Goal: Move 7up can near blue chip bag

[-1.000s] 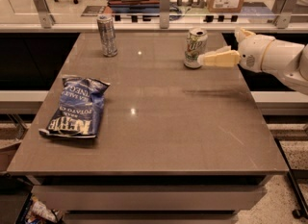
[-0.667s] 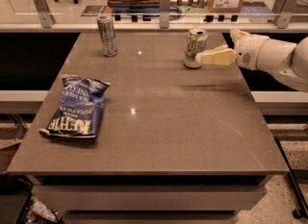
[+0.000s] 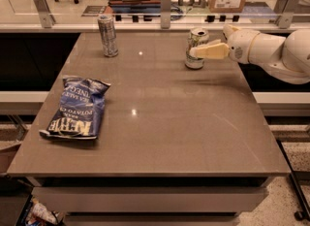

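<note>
One gripper [image 3: 202,51] reaches in from the right at the table's [image 3: 184,137] far edge, crossing the 7up can [image 3: 194,62] at mid-height. It is spread, not clamped on the can. The can stands upright, well apart from the blue chip bag [image 3: 73,107] lying near the left edge. A slim silver can [image 3: 108,36] stands far left. My worry is that a shallow or off-centre hold could tip the 7up can or let it slip on the long carry.

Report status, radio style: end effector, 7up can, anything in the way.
End effector at 7up can, far right. Can upright, far from blue chip bag, near left. Silver can far left, off the line.
</note>
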Available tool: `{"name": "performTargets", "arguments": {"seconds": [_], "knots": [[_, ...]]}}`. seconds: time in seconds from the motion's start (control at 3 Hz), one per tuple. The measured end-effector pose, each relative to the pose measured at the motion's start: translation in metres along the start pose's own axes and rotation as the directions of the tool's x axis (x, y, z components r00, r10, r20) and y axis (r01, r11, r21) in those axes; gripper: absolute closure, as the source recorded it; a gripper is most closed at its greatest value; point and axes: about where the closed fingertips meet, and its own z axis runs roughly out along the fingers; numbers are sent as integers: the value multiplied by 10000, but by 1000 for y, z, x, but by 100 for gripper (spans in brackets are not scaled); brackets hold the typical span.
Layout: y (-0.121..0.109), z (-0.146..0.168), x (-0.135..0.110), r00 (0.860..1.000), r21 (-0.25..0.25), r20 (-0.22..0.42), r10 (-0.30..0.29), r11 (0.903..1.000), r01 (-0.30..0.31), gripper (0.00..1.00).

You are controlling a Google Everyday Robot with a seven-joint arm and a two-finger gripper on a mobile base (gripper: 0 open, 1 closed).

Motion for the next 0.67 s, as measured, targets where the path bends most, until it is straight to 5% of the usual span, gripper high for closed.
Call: {"name": "performTargets", "arguments": {"seconds": [0.33,0.67], "knots": [[4,12,-7,9999,-173,121,-118,9998,120,0],[10,26,1,9998,-391,216,39,9992,-30,18]]}}
